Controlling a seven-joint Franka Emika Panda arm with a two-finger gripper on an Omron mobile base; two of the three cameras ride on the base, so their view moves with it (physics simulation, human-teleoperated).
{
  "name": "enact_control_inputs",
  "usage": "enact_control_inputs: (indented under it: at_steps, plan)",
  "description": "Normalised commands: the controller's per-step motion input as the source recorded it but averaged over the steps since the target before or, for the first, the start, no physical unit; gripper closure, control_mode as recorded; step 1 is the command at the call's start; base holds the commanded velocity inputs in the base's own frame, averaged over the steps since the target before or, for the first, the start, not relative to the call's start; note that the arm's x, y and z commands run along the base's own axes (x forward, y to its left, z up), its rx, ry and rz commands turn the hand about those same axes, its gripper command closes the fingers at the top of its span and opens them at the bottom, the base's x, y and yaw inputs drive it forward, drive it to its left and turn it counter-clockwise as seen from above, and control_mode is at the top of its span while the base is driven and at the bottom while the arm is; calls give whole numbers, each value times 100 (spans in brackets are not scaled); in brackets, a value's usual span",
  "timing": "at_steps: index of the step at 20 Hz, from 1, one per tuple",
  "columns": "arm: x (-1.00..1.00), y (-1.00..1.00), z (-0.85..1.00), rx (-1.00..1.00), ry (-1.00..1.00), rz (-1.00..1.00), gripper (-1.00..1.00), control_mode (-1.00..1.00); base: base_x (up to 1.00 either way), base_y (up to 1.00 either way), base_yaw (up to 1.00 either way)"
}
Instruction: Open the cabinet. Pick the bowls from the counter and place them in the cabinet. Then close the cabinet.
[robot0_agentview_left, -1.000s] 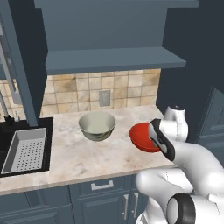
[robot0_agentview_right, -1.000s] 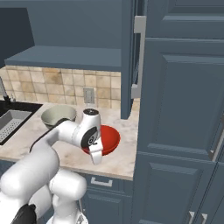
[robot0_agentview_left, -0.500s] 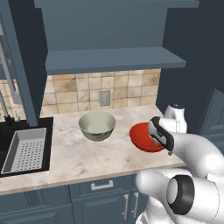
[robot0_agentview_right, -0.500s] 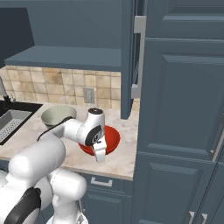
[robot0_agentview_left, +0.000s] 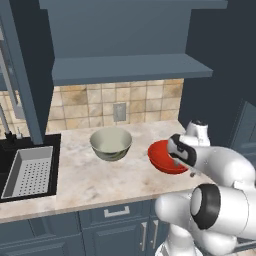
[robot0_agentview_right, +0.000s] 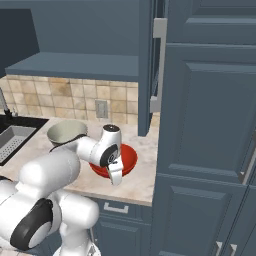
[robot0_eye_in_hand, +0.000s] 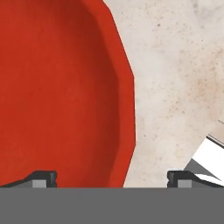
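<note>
The glossy red bowl (robot0_agentview_left: 161, 156) (robot0_agentview_right: 130, 159) (robot0_eye_in_hand: 57, 87) rests on the beige counter (robot0_agentview_left: 85, 175) (robot0_agentview_right: 137, 182) (robot0_eye_in_hand: 175, 87). My gripper (robot0_agentview_left: 176, 161) (robot0_agentview_right: 116, 176) (robot0_eye_in_hand: 111, 179) hangs open just over the bowl's near rim. In the hand view one fingertip stands over the bowl's inside and the other over bare counter. The cream-white bowl (robot0_agentview_left: 111, 142) (robot0_agentview_right: 66, 131) sits to the left of the red one, apart from it. The cabinet (robot0_agentview_left: 125, 67) (robot0_agentview_right: 75, 62) stands open above them, its inner shelf bare.
A black sink (robot0_agentview_left: 25, 170) (robot0_agentview_right: 10, 140) with a grey strainer tray lies at the counter's left end. The cabinet's right door (robot0_agentview_right: 146, 65) stands edge-on above the red bowl. A tall dark cupboard (robot0_agentview_right: 210, 125) walls off the right. Drawers run under the counter.
The hand has barely shifted over the red bowl while the arm's elbow and lower links swung round. The jaws stay open and both bowls stay put.
</note>
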Motion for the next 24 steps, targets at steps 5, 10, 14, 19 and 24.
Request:
enact_control_inputs:
  at_steps: [5, 10, 14, 19, 24]
  plan:
    - [15, -1, -27, 0, 0, 0, -100, -100, 0, 0, 0]
    - [15, 0, -23, 0, 0, 0, -100, -100, 0, 0, 0]
    - [2, 0, -27, 0, 0, 0, 100, -100, 0, 0, 0]
    - [0, 0, -20, 0, 0, 0, 100, -100, 0, 0, 0]
    - [0, 0, -17, 0, 0, -1, 100, -100, 0, 0, 0]
